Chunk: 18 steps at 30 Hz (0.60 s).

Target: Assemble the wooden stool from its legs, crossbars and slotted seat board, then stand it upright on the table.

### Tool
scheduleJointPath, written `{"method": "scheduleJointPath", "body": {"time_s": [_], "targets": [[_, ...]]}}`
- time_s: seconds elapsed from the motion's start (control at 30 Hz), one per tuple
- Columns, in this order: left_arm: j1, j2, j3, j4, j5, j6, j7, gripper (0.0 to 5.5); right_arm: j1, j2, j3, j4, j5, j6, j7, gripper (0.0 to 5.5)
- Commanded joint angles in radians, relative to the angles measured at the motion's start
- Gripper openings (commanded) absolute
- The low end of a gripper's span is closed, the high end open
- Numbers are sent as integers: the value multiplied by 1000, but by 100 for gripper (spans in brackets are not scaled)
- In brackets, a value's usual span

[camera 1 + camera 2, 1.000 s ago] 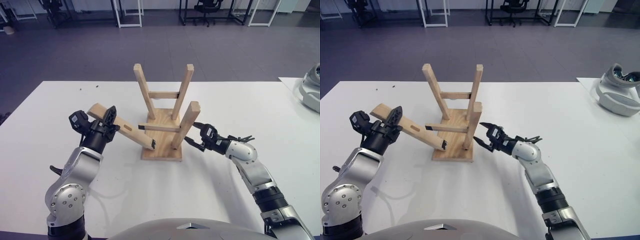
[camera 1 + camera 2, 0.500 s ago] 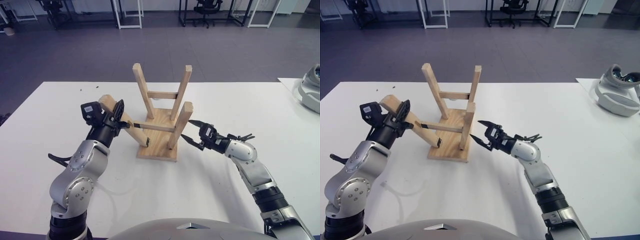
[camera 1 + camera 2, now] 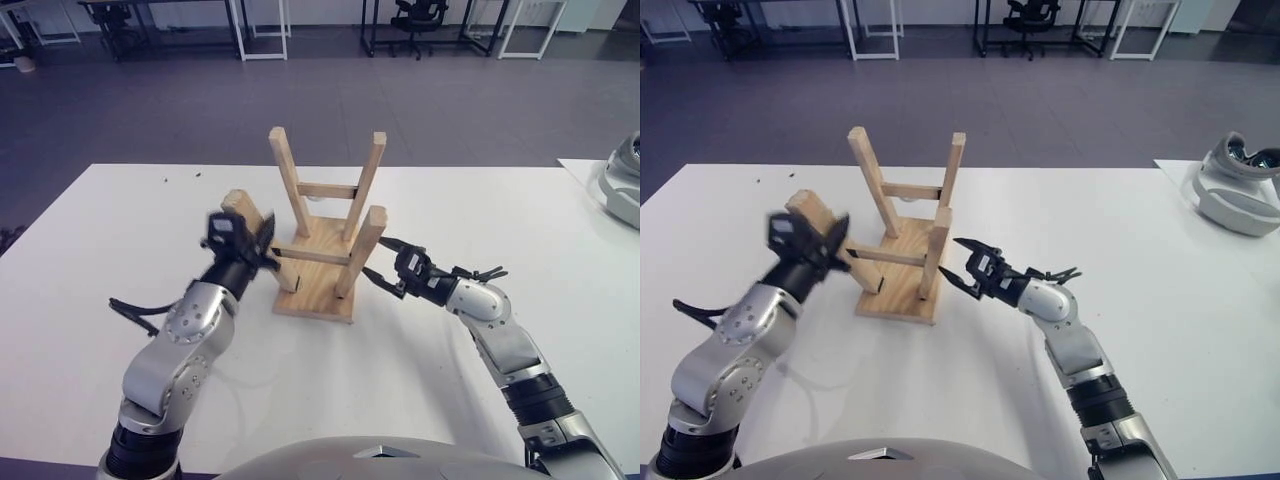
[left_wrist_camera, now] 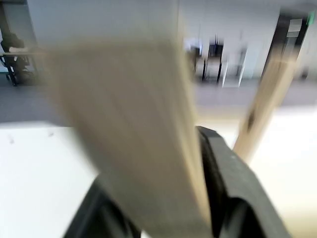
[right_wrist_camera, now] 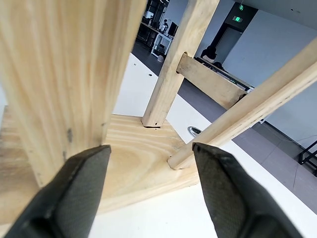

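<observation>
Stool leg (image 3: 244, 206): tilted, left gripper (image 3: 254, 240) opening around it.
Seat board (image 3: 318, 302): laid flat on table (image 3: 470, 200).
Right gripper (image 3: 374, 258): held part open, empty, just beside near upright leg (image 3: 364, 246).

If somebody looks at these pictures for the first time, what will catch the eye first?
An upside-down wooden stool in the middle of the white table, seat board flat and three legs pointing up. At its left side, the left gripper is opening around the fourth leg, which is tilted; the open right gripper sits beside the near right leg.
</observation>
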Motion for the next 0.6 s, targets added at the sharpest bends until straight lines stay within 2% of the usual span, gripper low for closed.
{"method": "scheduleJointPath", "body": {"time_s": [0.03, 0.13, 0.27, 0.33, 0.43, 0.5, 0.6], "targets": [[31, 13, -50, 38, 40, 55, -68, 223, -12, 0, -8, -2, -25, 22, -30, 307], [25, -26, -11, 17, 11, 25, -98, 277, -15, 4, -41, 3, -16, 45, -62, 307], [-3, -168, 120, -82, -326, 26, -123, 343, 0, 13, -224, -94, 120, 173, -144, 307], [5, -136, 149, -138, -400, 47, -143, 348, -7, 4, -311, -161, 201, 249, -171, 307], [-27, -16, 300, -164, -476, 72, -155, 348, -43, -13, -417, -273, 345, 363, -190, 307], [-112, 81, 395, -157, -541, 80, -171, 348, -96, -17, -478, -347, 479, 447, -210, 307], [-365, 194, 458, -168, -779, 51, -173, 348, -267, -44, -542, -450, 742, 597, -261, 307]]}}
